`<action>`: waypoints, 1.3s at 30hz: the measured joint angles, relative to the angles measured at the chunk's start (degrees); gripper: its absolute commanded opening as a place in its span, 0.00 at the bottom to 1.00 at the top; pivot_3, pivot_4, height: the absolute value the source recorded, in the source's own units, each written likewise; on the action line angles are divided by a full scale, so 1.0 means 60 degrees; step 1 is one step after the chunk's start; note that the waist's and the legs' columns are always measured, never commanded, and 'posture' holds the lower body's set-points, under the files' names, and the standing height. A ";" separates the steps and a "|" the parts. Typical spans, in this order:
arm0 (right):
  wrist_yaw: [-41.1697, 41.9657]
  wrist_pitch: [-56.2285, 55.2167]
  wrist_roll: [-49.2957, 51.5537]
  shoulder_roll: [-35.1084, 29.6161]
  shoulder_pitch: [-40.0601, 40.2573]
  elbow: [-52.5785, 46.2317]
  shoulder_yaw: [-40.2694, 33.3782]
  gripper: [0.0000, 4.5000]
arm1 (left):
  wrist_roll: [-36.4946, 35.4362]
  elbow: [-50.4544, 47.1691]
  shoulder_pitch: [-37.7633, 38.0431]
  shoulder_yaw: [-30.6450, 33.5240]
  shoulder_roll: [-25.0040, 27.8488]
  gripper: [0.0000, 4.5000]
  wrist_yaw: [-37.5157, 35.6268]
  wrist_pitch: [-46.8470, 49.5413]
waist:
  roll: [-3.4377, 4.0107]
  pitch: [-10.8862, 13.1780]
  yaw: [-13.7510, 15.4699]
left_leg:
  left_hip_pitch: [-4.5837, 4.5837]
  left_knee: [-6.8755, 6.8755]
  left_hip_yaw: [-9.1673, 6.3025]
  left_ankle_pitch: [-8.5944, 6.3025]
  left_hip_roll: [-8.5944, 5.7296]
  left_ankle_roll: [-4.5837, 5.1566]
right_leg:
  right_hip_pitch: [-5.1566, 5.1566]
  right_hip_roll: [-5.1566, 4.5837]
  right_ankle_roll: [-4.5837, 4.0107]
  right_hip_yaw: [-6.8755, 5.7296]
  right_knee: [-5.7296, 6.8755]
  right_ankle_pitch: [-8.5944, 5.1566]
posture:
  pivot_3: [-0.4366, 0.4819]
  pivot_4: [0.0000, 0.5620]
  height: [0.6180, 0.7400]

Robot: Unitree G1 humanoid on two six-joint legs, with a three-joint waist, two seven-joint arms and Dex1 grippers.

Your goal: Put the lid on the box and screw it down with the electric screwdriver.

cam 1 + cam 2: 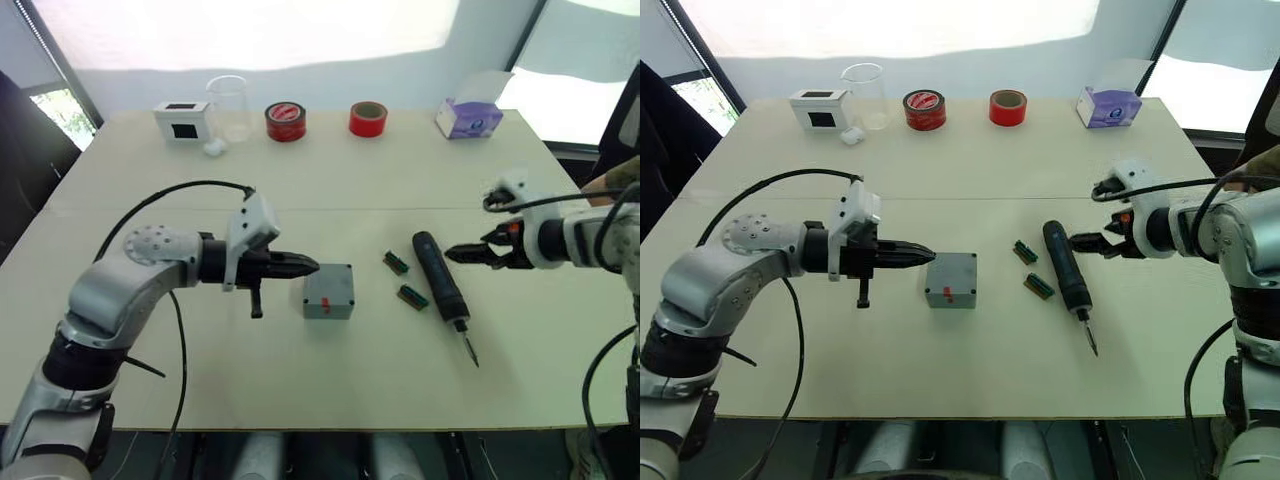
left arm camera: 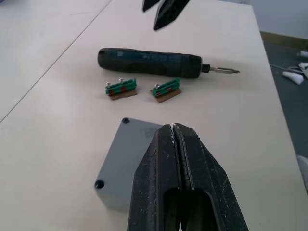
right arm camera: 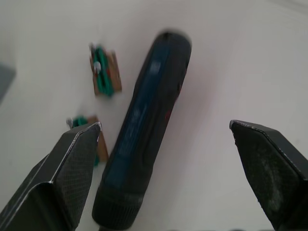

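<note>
The box point(image 1: 329, 292) sits near the middle of the pale desk point(image 1: 300, 380), its lid point(image 2: 126, 154) already resting on top with corner screw holes showing and a small red mark on the side facing the robot. The left pincer point(image 1: 300, 266) hovers just beside the box's left edge, its two black fingers point(image 2: 179, 183) clenched together on nothing. To the right of the box lie two small green pieces point(image 1: 404, 279), one behind the other. Just beyond them the electric screwdriver point(image 1: 441, 283) lies flat on the desk, its thin bit pointing toward the near edge and its butt end away. The right pincer point(image 1: 1088, 241) hangs close to the screwdriver's butt end with its fingers point(image 3: 72, 163) spread wide, released, holding nothing. Along the far edge stand a white box with a black window point(image 1: 182, 121), a clear beaker point(image 1: 229, 106), two red tape rolls point(image 1: 286, 121), and a purple tissue box point(image 1: 469, 118).
</note>
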 measured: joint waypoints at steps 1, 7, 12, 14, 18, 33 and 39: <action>0.0095 0.0038 0.0031 0.0000 -0.0001 0.0074 0.0181 0.99 | 0.0004 -0.0034 -0.0012 -0.0050 -0.0012 0.00 0.0005 -0.0010 | 0.0000 0.0000 -0.0043 | -0.0003 0.0002 0.0000 0.0000 0.0000 0.0000 | 0.0000 0.0002 0.0003 -0.0001 0.0001 0.0001 | 0.48 0.27 1.00; 0.0463 0.0373 0.0312 -0.0019 -0.0417 0.0578 0.0983 0.99 | 0.0008 -0.0237 0.0092 -0.0117 -0.0103 0.00 0.0212 -0.0042 | 0.0000 0.0000 -0.0075 | -0.0010 0.0008 0.0001 0.0000 -0.0003 0.0002 | -0.0005 0.0012 0.0006 -0.0011 0.0002 0.0003 | 0.48 0.27 1.00; 0.0547 0.0374 0.0262 -0.0085 -0.0347 0.0602 0.1724 0.99 | -0.0008 -0.0537 0.0481 -0.0109 -0.0281 0.00 0.0682 0.0021 | -0.0001 0.0001 -0.0050 | -0.0026 0.0027 -0.0003 -0.0001 -0.0007 0.0004 | -0.0009 0.0009 0.0008 -0.0012 0.0005 0.0004 | 0.48 0.27 1.00; 0.0535 0.0348 0.0163 -0.0014 -0.0331 0.0889 0.2043 0.99 | -0.0020 -0.0684 0.0693 -0.0107 -0.0350 0.00 0.0870 0.0050 | -0.0003 0.0001 -0.0062 | -0.0028 0.0033 -0.0003 -0.0001 -0.0007 0.0004 | -0.0008 0.0009 0.0009 -0.0011 0.0006 0.0004 | 0.48 0.27 1.00; 0.0566 -0.0086 -0.0282 0.0167 -0.0651 0.1767 0.2612 0.99 | -0.0029 -0.0769 0.0814 -0.0070 -0.0398 0.00 0.1108 0.0058 | -0.0004 0.0000 -0.0066 | -0.0026 0.0038 -0.0003 -0.0001 -0.0008 0.0003 | -0.0007 0.0012 0.0009 -0.0017 0.0010 0.0005 | 0.48 0.27 1.00; 0.1703 -0.1059 -0.1287 -0.0403 -0.0977 0.1868 0.4217 0.39 | -0.0042 -0.0872 0.0966 -0.0033 -0.0477 0.00 0.1578 0.0062 | -0.0024 -0.0013 -0.0017 | -0.0015 0.0045 -0.0015 -0.0002 -0.0010 0.0005 | 0.0012 0.0011 0.0008 -0.0027 0.0007 0.0004 | 0.48 0.27 1.00; 0.1682 -0.0904 -0.1542 0.0092 -0.1264 0.2940 0.3898 0.39 | -0.0046 -0.0771 0.1003 0.0073 -0.0481 0.00 0.1631 0.0047 | -0.0044 -0.0025 -0.0055 | -0.0003 0.0049 -0.0015 -0.0001 -0.0010 0.0003 | 0.0026 0.0010 0.0007 -0.0027 0.0007 0.0005 | 0.48 0.27 1.00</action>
